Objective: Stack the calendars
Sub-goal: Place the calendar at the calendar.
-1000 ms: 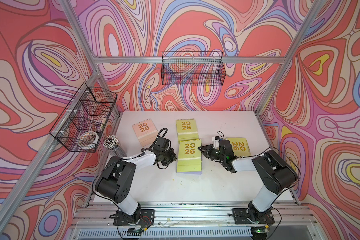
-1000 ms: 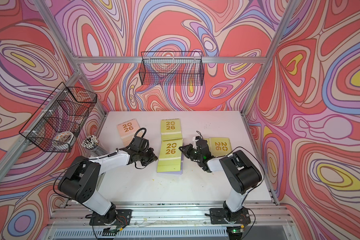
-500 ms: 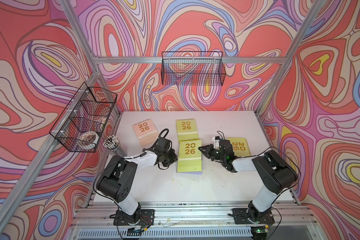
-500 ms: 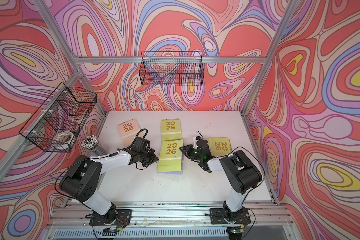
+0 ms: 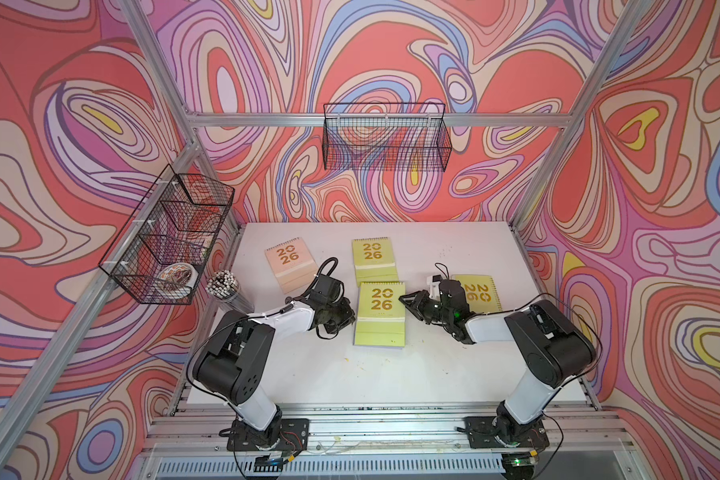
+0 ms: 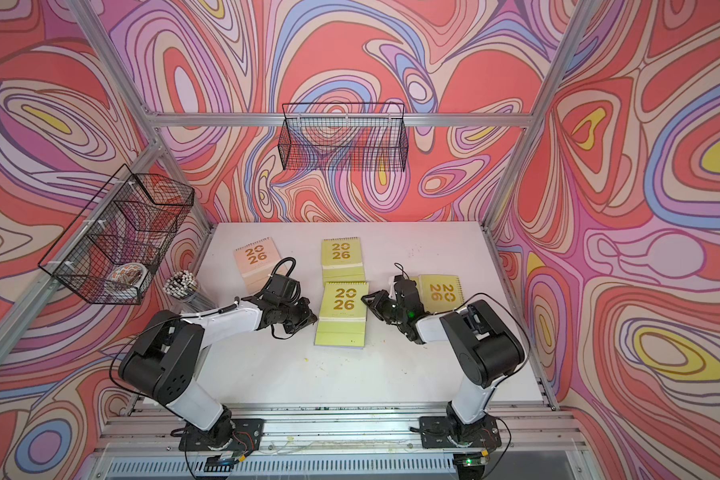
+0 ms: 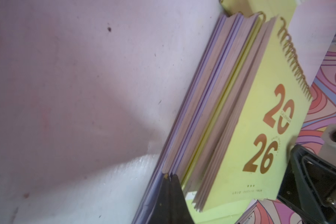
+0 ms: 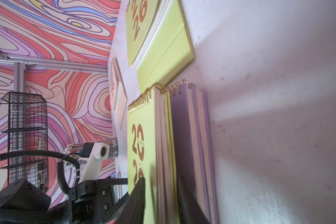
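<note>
A stack in the middle of the table has a lime green calendar on top of lavender calendars. My left gripper is shut, and its tips touch the stack's left side at the lavender layers. My right gripper is at the stack's right edge with its jaws apart: one finger lies over the green cover, the other is beside the lavender layer. Lying apart from the stack are a second green calendar behind it, a third green calendar at the right, and a peach pink calendar at the back left.
A clear cup of pens stands at the table's left edge under a wire basket on the left wall. Another wire basket hangs on the back wall. The white table shows bare surface in front of the stack.
My right gripper's jaws have parted at the stack's right edge. The left gripper has edged slightly right against the stack and stays shut.
</note>
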`<state>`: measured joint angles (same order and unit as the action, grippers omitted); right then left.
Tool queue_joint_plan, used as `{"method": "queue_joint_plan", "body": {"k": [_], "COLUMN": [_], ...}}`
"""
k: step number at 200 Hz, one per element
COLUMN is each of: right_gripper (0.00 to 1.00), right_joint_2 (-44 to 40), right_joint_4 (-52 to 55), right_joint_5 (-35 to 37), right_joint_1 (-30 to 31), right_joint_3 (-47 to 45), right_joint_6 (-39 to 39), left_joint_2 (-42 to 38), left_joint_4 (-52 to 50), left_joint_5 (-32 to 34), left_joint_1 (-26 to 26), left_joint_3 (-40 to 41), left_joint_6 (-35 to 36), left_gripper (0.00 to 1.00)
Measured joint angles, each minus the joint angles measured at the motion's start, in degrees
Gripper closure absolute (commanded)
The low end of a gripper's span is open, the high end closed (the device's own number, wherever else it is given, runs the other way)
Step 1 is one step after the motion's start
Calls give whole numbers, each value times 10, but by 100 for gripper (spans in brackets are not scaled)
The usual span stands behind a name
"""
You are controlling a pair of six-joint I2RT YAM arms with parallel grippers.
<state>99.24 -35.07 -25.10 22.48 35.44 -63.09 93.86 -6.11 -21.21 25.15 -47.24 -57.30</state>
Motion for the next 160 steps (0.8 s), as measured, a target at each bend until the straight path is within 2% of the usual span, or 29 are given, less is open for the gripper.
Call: {"method": "queue_joint_plan", "body": {"k": [109, 160], "right_gripper": [26, 21], "right_joint_2": [-5, -78], "right_joint_4": [49, 155], "right_joint_5": [9, 46], "right_joint_1": [-3, -11], "right_joint_3": [8, 21], "right_joint_6": [17, 47], "left_joint_2": [-5, -30], "left_joint_4": [-16, -50], "left_joint_5": [13, 30], "left_joint_1": [0, 0], "left_joint_3": [0, -11], "left_joint_6": [4, 21], "left_gripper": [100, 100]}}
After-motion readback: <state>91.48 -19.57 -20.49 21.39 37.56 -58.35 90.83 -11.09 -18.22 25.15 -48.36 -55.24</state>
